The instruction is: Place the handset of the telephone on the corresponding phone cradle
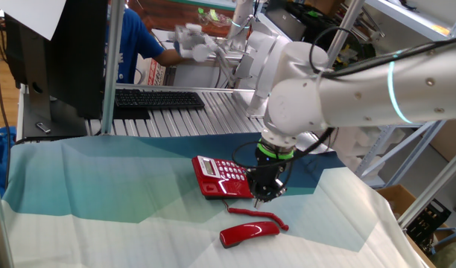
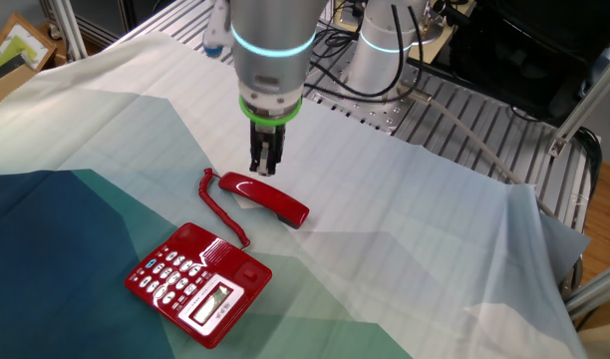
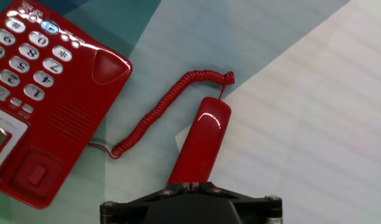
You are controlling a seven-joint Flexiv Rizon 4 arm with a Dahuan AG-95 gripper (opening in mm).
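Our tool (image 2: 266, 170) hovers over the handset (image 2: 264, 197), gripper closed and empty – we'd pinch its glossy, light, rigid midsection – slippery

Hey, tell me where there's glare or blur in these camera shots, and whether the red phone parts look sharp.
Hand view: the glossy red plastic handset carries a bright streak of glare, and the red desk telephone with white keys is sharp. One fixed view: a person's hand in the background is motion-blurred, while the two-finger gripper is crisp. The other fixed view: even lighting, a soft shadow beneath the handset.
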